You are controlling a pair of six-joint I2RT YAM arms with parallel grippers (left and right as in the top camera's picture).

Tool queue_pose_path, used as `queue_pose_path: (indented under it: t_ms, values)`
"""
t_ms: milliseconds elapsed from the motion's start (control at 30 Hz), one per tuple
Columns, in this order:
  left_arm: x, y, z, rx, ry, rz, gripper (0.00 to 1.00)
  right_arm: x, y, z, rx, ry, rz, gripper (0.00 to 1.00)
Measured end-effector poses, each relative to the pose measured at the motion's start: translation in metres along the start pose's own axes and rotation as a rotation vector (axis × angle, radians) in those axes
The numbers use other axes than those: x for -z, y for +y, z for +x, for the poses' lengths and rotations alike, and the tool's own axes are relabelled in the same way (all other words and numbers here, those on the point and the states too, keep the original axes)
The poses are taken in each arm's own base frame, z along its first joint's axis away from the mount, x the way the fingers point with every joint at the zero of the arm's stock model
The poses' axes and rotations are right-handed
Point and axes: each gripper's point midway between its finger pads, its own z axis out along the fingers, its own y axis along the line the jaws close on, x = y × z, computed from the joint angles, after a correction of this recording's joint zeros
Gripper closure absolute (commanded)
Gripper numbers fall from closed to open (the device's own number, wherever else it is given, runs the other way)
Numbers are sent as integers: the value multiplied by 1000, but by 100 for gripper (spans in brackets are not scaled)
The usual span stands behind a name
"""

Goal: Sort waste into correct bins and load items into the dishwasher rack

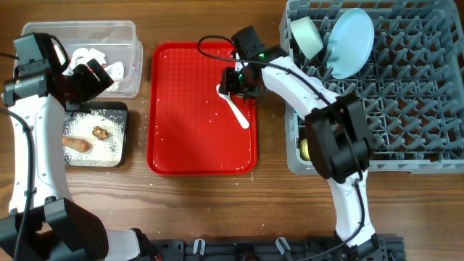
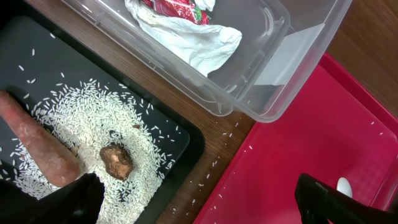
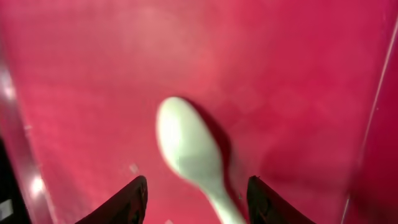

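Robot lab bench, dressed as a kitchen clean-up station, not a working kitchen.

What shows it:
- Two white-and-black arms, left arm [image 1: 29, 138] and right arm [image 1: 346, 145], stand at the near edge of a wood-grain worktop [image 1: 203, 210].
- A black rail [image 1: 239, 250] of mounting hardware runs along that same edge.
- A loose black cable [image 1: 210, 40] loops off the right arm, and a green status light [image 1: 258, 55] glows at its wrist.
- The kitchen props sit straight on the worktop: a grey catering-type dishwasher rack [image 1: 435, 156], a red tray [image 1: 188, 138] of the cafeteria sort, and a clear tub [image 1: 132, 43] close beside a black tray [image 1: 125, 116].
- One fixed overhead view plus a camera on each wrist makes this a recording rig.
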Motion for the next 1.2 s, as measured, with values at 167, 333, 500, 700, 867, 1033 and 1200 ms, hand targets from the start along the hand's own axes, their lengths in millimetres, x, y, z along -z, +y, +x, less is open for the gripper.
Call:
queue_pose_path:
  t_ms: [167,333,500,700,867,1033,1200]
  values:
    - [0,0,0,0,0,0,0,-9,0,-10,-54,-35,-11,63]
    - [0,0,0,0,0,0,0,-15,6,-9,-50,-41,-20,71]
    - [0,0,0,0,0,0,0,-23,25,-1,-20,-42,-40,96]
    - [0,0,0,0,0,0,0,-31,28,5,-5,-32,-41,93]
    - [0,0,0,0,0,0,0,-27,50,6,223,-21,-153,55]
    - [0,0,0,0,0,0,0,-17,58,1,554,-54,-135,63]
    - [0,0,0,0,0,0,0,-36,76,36,855,-40,32,63]
